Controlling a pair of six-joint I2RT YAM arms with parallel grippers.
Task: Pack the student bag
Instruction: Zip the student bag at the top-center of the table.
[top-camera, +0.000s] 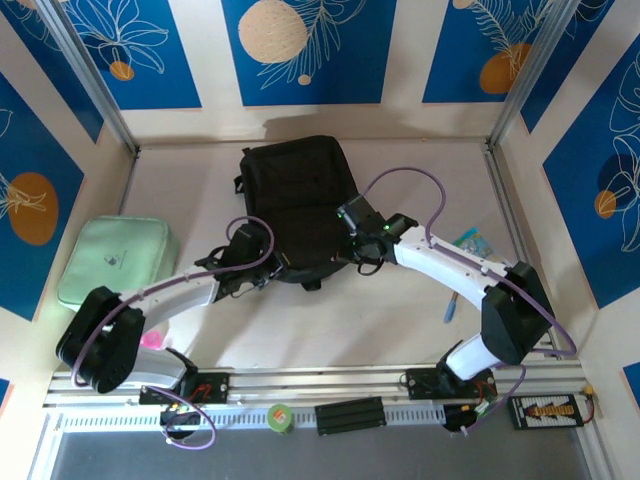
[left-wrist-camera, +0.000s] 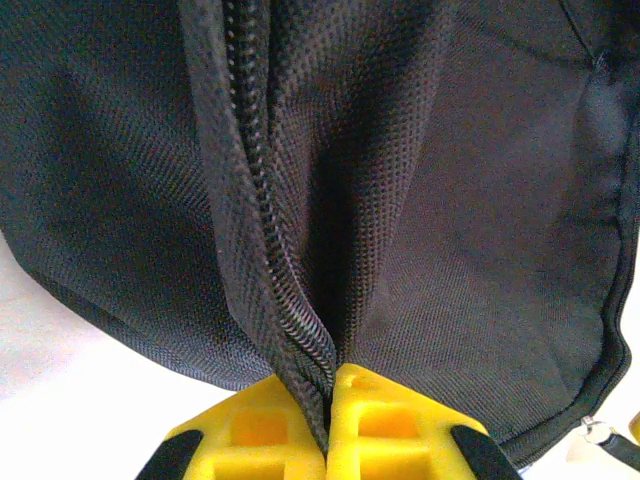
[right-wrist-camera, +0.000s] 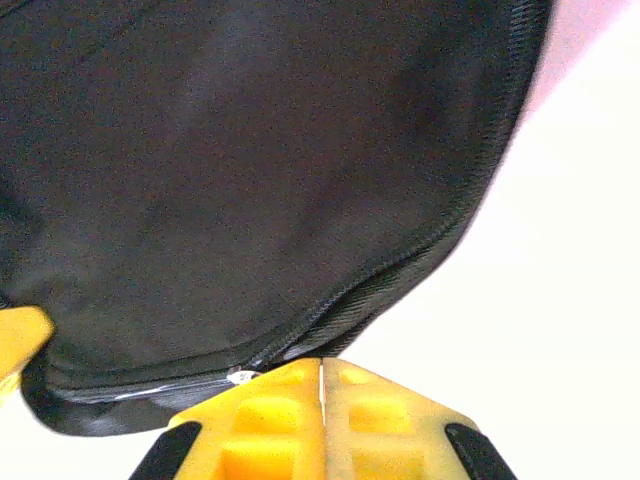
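The student bag, a large black fabric backpack, lies flat in the middle of the table. My left gripper is at its near left edge. In the left wrist view its yellow fingers are shut on a fold of the bag's zipper band, which runs up from the left gripper. My right gripper is at the bag's near right side. In the right wrist view the right gripper is shut, its tips against the bag's zipper seam, next to a small metal zipper slider. Nothing shows between those fingers.
A mint-green padded pouch lies at the left. A small pink thing sits near the left arm's base. A printed card and a blue pen lie at the right. A green tape roll rests on the front rail.
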